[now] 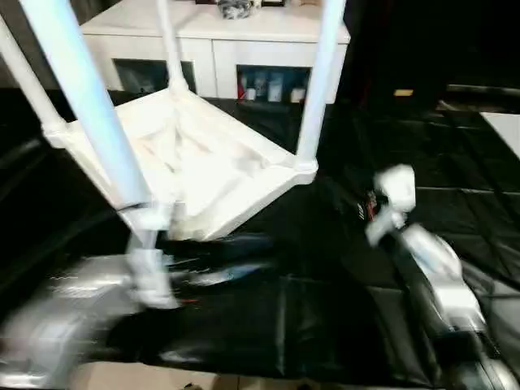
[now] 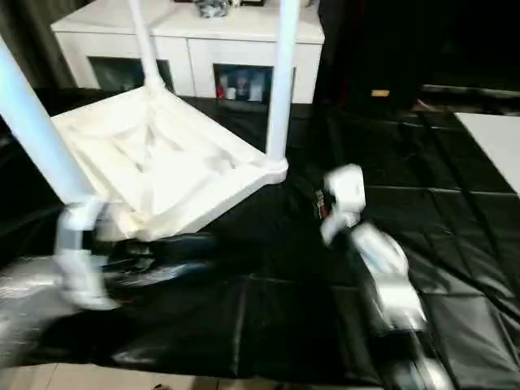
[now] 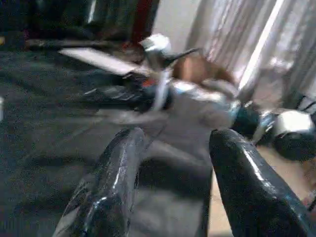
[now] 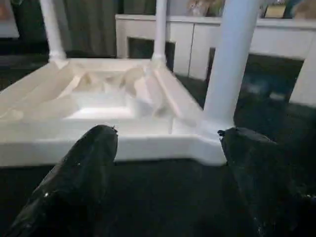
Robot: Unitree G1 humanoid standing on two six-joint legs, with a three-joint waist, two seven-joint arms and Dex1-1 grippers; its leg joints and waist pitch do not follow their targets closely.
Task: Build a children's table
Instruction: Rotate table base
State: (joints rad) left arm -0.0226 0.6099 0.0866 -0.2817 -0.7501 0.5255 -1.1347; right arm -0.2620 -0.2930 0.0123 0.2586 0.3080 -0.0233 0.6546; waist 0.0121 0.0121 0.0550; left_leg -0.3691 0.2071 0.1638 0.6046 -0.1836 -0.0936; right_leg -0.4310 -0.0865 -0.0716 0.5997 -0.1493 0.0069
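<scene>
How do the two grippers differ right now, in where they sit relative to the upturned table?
The left gripper is in the air in front of the near corner of the tabletop, by the nearest leg. The right gripper stands off to the side, apart from the tabletop, facing the corner where another leg is socketed. The right gripper's gap is the wider. Both are open and hold nothing.

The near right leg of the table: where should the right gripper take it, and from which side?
Probably low on the near right leg, just above its corner socket, coming in level from the open floor side. The tube stands upright from the upside-down tabletop, and it is steadiest near the socket. The right gripper already faces that corner with its fingers spread, nothing between.
</scene>
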